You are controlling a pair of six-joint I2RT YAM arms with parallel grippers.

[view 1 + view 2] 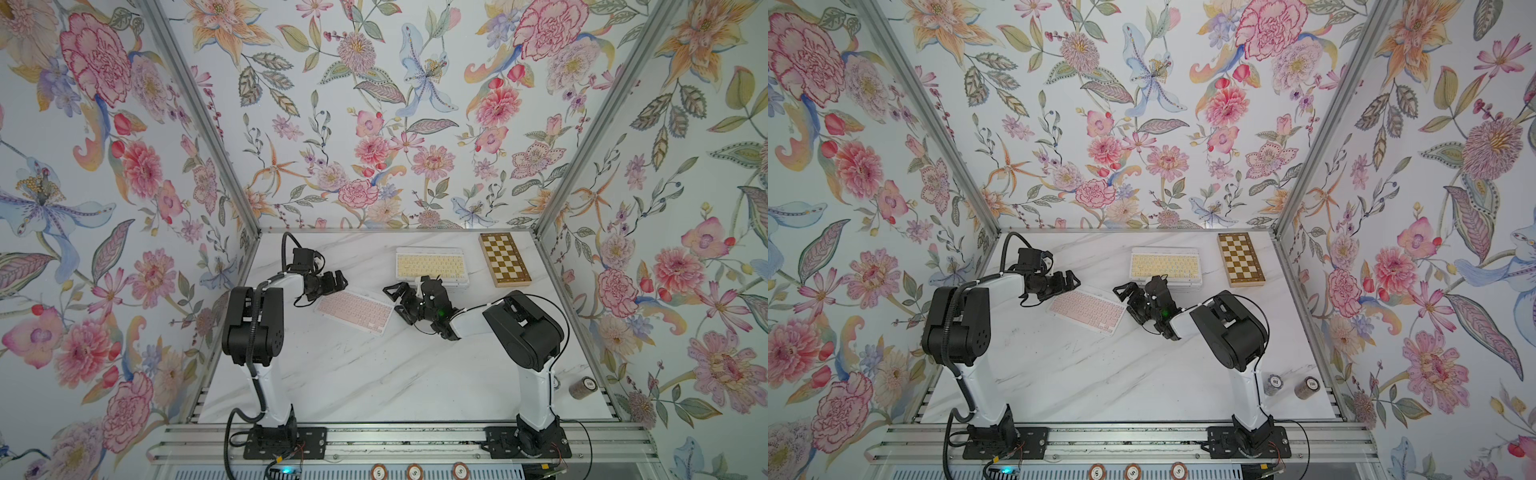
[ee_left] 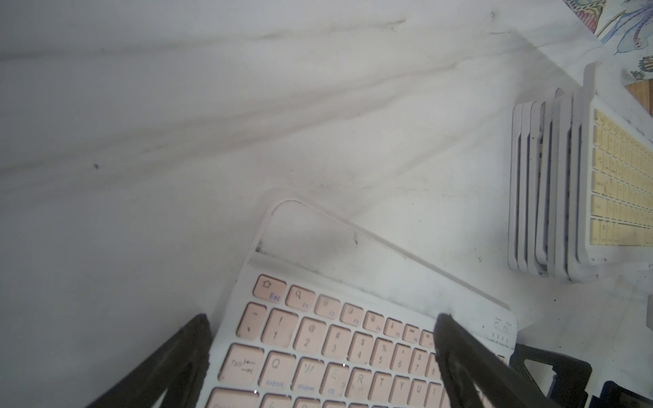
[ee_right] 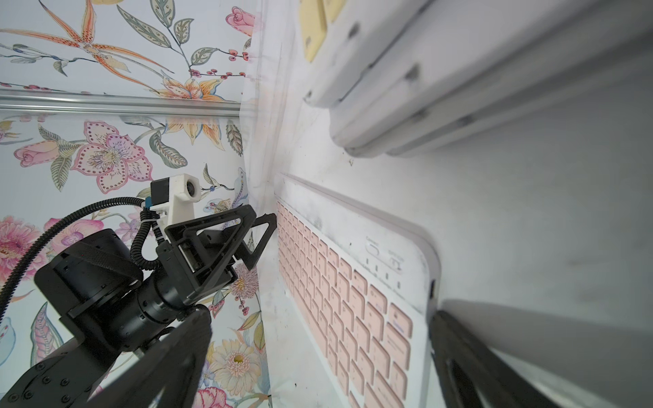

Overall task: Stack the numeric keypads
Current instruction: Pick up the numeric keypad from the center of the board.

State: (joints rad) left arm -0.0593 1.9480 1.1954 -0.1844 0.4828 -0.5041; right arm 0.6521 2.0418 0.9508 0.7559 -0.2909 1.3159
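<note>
Midway up the table (image 1: 353, 374), the pink keypad (image 1: 355, 311) lies flat, askew, between left gripper (image 1: 340, 281) and right gripper (image 1: 392, 300), both spread wide and empty. Best to pinch one short edge squarely, lift level, then align it over the yellow-topped stack (image 1: 432, 266) beyond, beside the chessboard (image 1: 505, 259).

lower stacked keypads (image 2: 530, 183) — key colours hidden

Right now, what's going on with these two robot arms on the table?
The robot is stacking keyboards. A pile stands at the back of the table, a yellow keyboard on top, beside a chessboard. One pink keyboard lies loose in the middle. The left hand is open over one end, the right hand open at the other. Neither grips it yet.
</note>
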